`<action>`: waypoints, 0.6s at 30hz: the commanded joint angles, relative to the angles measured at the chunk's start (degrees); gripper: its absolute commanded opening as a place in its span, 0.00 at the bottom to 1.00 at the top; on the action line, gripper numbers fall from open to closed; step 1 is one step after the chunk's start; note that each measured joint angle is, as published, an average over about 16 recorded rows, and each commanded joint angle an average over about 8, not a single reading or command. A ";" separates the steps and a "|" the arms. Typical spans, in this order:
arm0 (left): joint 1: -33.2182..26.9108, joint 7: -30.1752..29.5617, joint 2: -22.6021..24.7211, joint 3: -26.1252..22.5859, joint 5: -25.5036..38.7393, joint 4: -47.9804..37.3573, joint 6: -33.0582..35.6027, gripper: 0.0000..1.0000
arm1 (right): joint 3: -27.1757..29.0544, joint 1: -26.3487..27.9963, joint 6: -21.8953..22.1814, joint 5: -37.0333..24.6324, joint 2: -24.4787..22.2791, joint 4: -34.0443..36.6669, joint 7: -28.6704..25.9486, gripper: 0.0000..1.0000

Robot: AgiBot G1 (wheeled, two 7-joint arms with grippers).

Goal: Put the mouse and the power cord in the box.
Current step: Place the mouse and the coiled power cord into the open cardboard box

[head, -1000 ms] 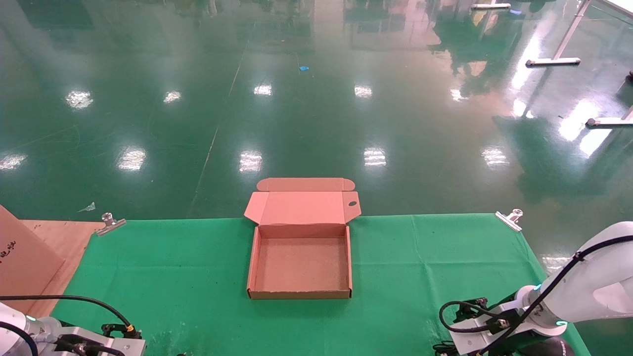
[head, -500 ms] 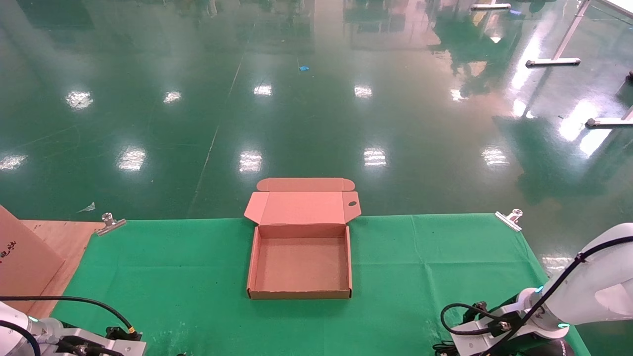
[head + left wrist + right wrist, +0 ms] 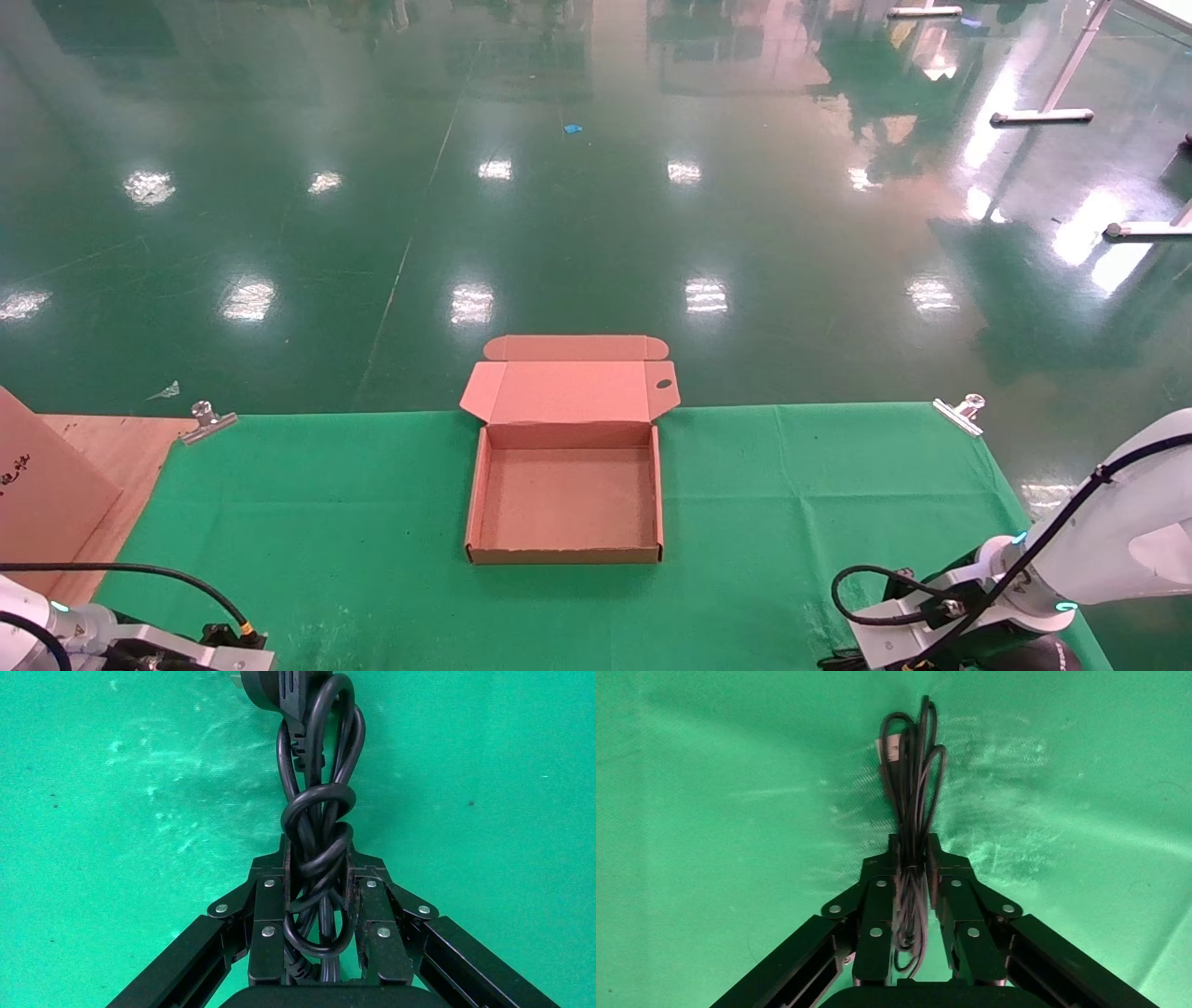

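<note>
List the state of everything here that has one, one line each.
box: open, nothing inside.
lid: folded back, away from the robot.
power cord: bundled in loops, clamped between gripper fingers.
left gripper: shut on the power cord.
thin cable bundle: looped, between closing gripper fingers.
right gripper: closing on the thin cable bundle.

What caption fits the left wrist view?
Left gripper fingers clamped on the bundled power cord above green cloth.
</note>
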State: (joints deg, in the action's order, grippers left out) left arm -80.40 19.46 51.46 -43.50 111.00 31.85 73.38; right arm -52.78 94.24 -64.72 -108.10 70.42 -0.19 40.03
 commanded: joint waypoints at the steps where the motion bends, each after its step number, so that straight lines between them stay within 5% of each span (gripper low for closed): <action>1: 0.23 -0.02 -0.18 0.03 -0.16 0.35 0.24 0.00 | 0.04 0.08 -0.34 0.05 -0.05 0.05 0.09 0.00; 18: -3.01 -4.90 -5.33 1.60 -1.66 12.46 5.48 0.00 | 1.13 5.63 -6.32 1.61 -1.89 -1.14 1.78 0.00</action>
State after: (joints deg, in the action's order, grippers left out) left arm -83.65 14.16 46.27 -41.89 109.40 44.88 78.99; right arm -51.64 100.28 -71.33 -106.46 68.62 -1.40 41.62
